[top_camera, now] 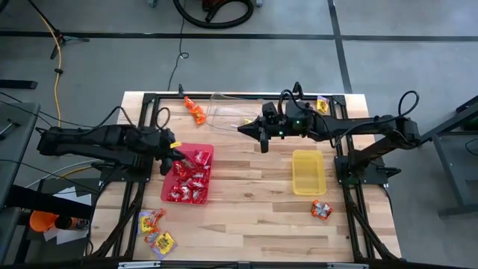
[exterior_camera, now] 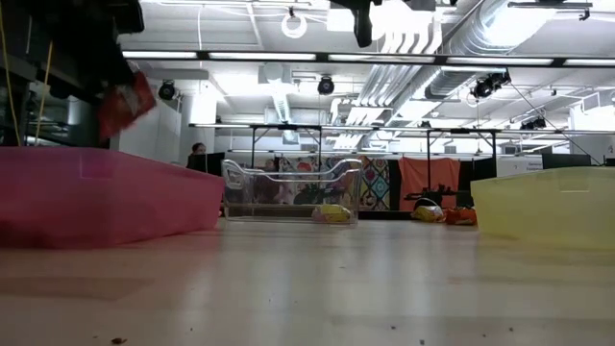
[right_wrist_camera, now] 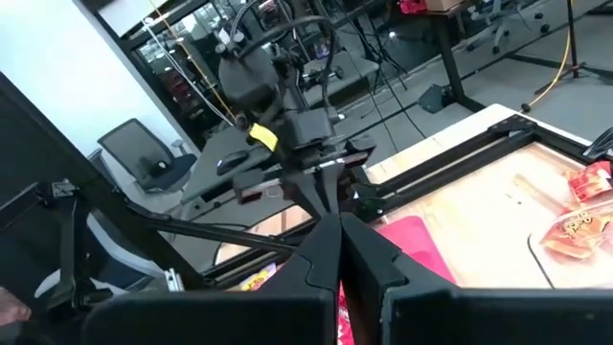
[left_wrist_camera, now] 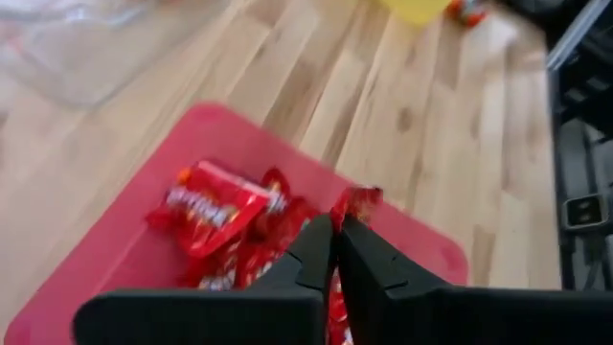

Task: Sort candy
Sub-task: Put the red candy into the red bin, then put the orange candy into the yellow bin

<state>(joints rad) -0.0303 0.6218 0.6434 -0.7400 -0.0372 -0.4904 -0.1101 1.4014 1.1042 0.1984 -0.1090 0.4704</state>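
Left claw (left_wrist_camera: pixel 333 230) pinched shut on a red candy (left_wrist_camera: pixel 356 203), poised above the red tray (top_camera: pixel 208 152); packet caught only by one edge, hanging from the tips; directly beneath, more red candies (top_camera: pixel 188 181) heaped in that tray. Nearer the table's front edge, yellow packets (top_camera: pixel 155 232) lying loose on the wood; farther back, an orange packet (top_camera: pixel 195 110) beside the clear tray (top_camera: pixel 224 112). Right claw (top_camera: pixel 242 129) shut and empty, waiting by that clear tray, with the yellow tray (top_camera: pixel 308 171) off to its side. Likely trouble: thin wrapper sticking to a fingertip on release, or dropping wide and landing outside the rim; slippery foil to blame.
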